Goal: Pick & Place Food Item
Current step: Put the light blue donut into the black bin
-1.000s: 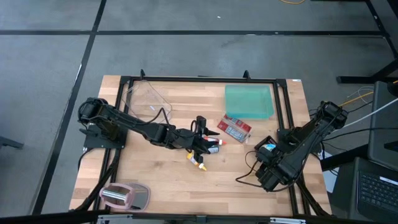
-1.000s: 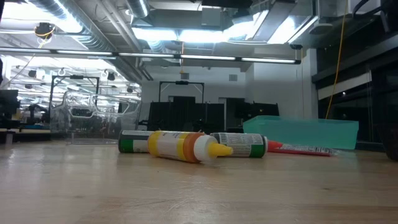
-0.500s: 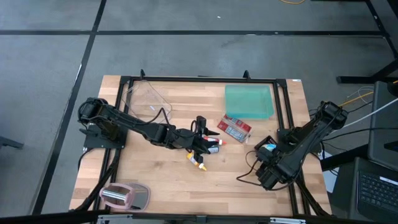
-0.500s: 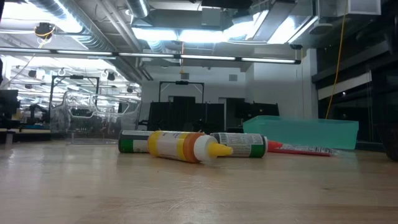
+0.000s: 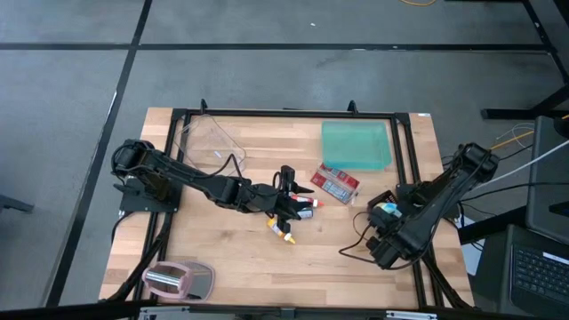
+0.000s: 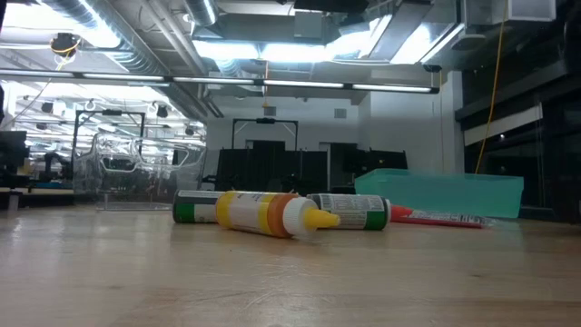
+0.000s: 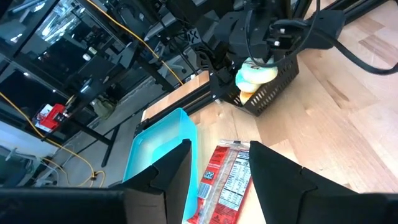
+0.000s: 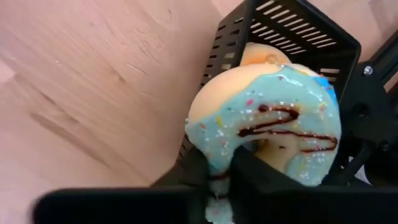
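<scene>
Broadly, the wooden desk (image 5: 231,258) carries everything, framed by black rails. At its far side lies a teal tray (image 5: 356,144), and toward the far left corner a clear plastic box (image 5: 206,140). Near the front left corner sits a pink-grey lid-like dish (image 5: 178,279).

Reaching from the left side toward the desk's middle, the left arm ends in the left gripper (image 5: 293,197), which hangs over a small cluster of bottles; its jaws stand apart, with nothing between them in the left wrist view. The right arm is folded at the desk's right edge, and the right gripper (image 8: 221,180) is at a black wire basket (image 5: 380,212) standing just inside that edge. Its jaws are clamped on the rim of a doughnut (image 8: 273,127) with blue icing, sprinkles and a dark drizzle; the doughnut is at the basket's open mouth, and another pale piece shows behind it inside the basket.

Between the tray and the bottles lies a red snack packet (image 5: 336,183), flat on the wood. The bottles lie on their sides: a yellow squeeze bottle (image 6: 263,213) with an orange band and a yellow nozzle in front, and two green-labelled bottles (image 6: 349,213) touching or just behind it in the low view.
</scene>
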Action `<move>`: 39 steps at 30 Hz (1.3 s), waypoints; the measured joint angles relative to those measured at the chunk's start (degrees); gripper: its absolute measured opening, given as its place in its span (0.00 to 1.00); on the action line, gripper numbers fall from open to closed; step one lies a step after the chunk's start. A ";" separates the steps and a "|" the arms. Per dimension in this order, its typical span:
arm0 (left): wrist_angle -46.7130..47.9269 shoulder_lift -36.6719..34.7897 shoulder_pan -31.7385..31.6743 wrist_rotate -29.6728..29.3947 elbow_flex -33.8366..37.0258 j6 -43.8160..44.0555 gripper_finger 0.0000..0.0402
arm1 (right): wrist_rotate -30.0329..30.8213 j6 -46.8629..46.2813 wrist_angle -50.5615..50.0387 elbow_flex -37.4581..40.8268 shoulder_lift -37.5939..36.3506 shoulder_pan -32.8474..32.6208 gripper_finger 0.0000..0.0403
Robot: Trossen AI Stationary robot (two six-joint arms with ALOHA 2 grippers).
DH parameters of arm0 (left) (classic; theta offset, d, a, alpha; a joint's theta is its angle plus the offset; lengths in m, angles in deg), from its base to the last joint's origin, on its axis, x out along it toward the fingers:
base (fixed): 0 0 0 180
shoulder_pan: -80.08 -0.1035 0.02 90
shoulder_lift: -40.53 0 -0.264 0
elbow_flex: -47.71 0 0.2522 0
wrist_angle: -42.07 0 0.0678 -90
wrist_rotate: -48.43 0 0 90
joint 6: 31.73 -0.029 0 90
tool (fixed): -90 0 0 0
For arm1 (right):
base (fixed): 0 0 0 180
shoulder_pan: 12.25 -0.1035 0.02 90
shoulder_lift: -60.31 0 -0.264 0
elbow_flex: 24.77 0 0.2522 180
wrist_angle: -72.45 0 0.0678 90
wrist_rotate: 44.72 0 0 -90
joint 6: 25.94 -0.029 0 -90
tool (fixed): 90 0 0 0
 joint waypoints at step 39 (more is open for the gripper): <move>0.20 0.00 -0.02 1.03 0.00 0.11 0.39 | 2.01 -2.29 0.08 4.26 -1.55 -0.02 0.07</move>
